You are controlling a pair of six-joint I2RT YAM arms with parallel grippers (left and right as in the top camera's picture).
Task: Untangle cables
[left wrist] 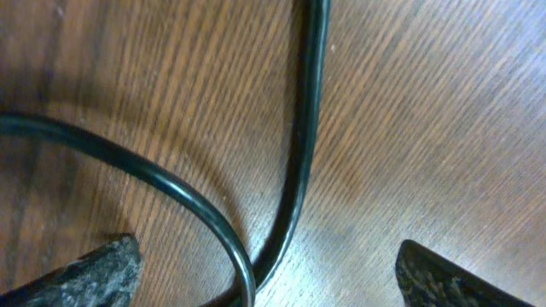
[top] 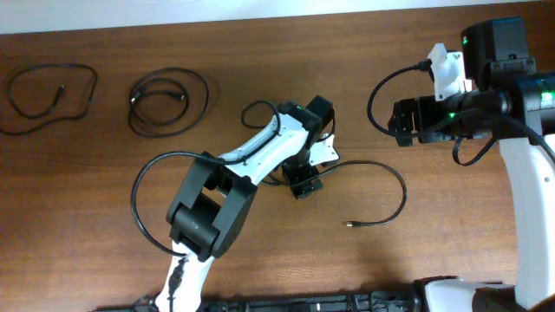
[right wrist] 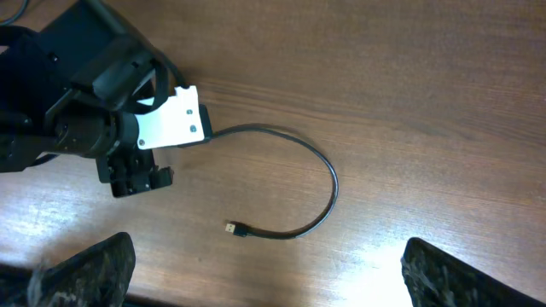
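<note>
One black cable (top: 401,189) runs from under my left gripper (top: 303,184) in a curve to the right and ends in a metal-tipped plug (top: 349,224). A small loop of it (top: 258,111) shows left of the left wrist. In the left wrist view my left gripper (left wrist: 266,251) is open and low over the table, with two strands of the cable (left wrist: 303,153) crossing between its fingers. My right gripper (top: 401,123) is raised at the right; in its own view it (right wrist: 264,256) is open and empty, above the cable (right wrist: 333,183) and the plug (right wrist: 232,228).
Two other black cables lie apart as loose loops at the far left (top: 48,95) and next to it (top: 169,100). Thicker black robot wires (top: 139,195) (top: 377,91) arc beside the left arm and the right arm. The table's front edge runs along the bottom.
</note>
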